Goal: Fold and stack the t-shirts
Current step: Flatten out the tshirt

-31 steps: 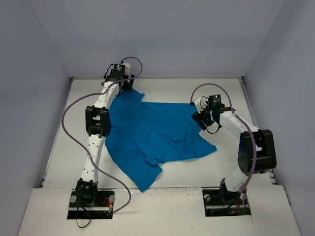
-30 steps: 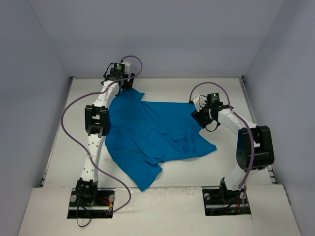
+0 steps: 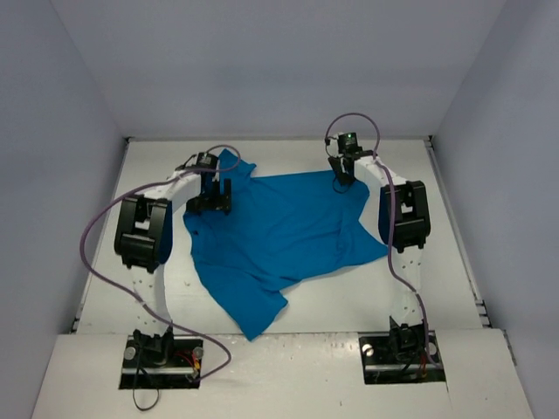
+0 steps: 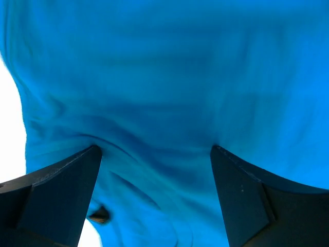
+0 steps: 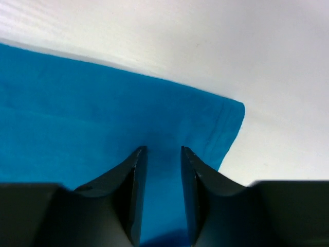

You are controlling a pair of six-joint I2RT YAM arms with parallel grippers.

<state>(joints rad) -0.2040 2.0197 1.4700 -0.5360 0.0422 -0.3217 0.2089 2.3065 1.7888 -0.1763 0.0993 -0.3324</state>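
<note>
Left gripper, in the top view, is hanging over the upper left part of the t-shirt, its fingers pointing down at the cloth with a clear space between them. At the upper right, the right gripper is sitting at the shirt's far edge, too small there for its jaws to be read. The shirt is lying spread and rumpled across the middle of the white table, with one corner trailing toward the bottom of the frame between the two arm bases. In the left wrist view, the left gripper is standing wide open and holding nothing, its two dark fingers rising from the lower corners while wrinkled teal cloth is filling almost the whole frame; a strip of table is showing at the left edge. In the right wrist view, the right gripper is poised at the shirt's edge near a corner at the right of the frame, its fingers leaving only a narrow slit with cloth showing in it; whether it is pinching the fabric I cannot tell. Bare table is filling the upper part.
</note>
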